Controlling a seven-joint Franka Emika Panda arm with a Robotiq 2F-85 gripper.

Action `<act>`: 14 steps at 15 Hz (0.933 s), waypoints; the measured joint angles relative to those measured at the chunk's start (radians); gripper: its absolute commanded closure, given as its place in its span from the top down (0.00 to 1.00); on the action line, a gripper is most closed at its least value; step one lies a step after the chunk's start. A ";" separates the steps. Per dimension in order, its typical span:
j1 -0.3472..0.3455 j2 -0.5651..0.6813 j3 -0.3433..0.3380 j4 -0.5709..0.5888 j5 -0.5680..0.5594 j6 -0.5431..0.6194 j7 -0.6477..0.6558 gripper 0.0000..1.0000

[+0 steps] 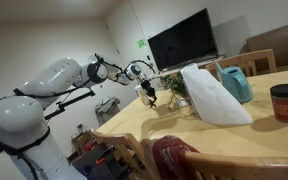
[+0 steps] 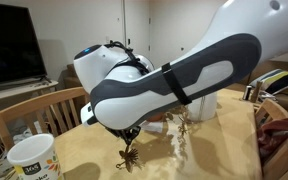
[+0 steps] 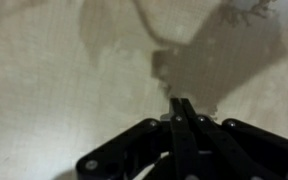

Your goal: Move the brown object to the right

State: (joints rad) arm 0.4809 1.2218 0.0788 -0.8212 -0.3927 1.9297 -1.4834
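Closed tool [image 3: 181, 104], tips pressed together in the wrist view; something small is pinched between. Probably the brown object [image 2: 127, 160]: a small dark shape at 6 o'clock of the tool in an exterior view, just over the worktop [image 2: 84, 155]. Best carried low and level to the robot's right, clear of the mug [image 2: 32, 158] at 8 o'clock. Much hidden behind the arm [image 2: 174, 80]; contact below too blurred to judge.

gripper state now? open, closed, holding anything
Gripper: closed. In the wrist view the fingers are pressed together over the tabletop. Nothing shows between them, but a small dark thing is held at the tips.
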 measured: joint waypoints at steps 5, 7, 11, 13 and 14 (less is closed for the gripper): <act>0.012 0.005 -0.015 -0.004 -0.027 -0.015 0.000 0.01; 0.014 0.009 -0.018 -0.004 -0.028 -0.015 0.000 0.01; 0.014 0.021 -0.022 -0.004 -0.028 -0.015 0.000 0.01; 0.014 0.024 -0.024 -0.004 -0.030 -0.016 0.000 0.01; 0.014 0.024 -0.025 -0.004 -0.032 -0.016 0.000 0.01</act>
State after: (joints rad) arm 0.4951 1.2461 0.0542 -0.8254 -0.4242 1.9136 -1.4838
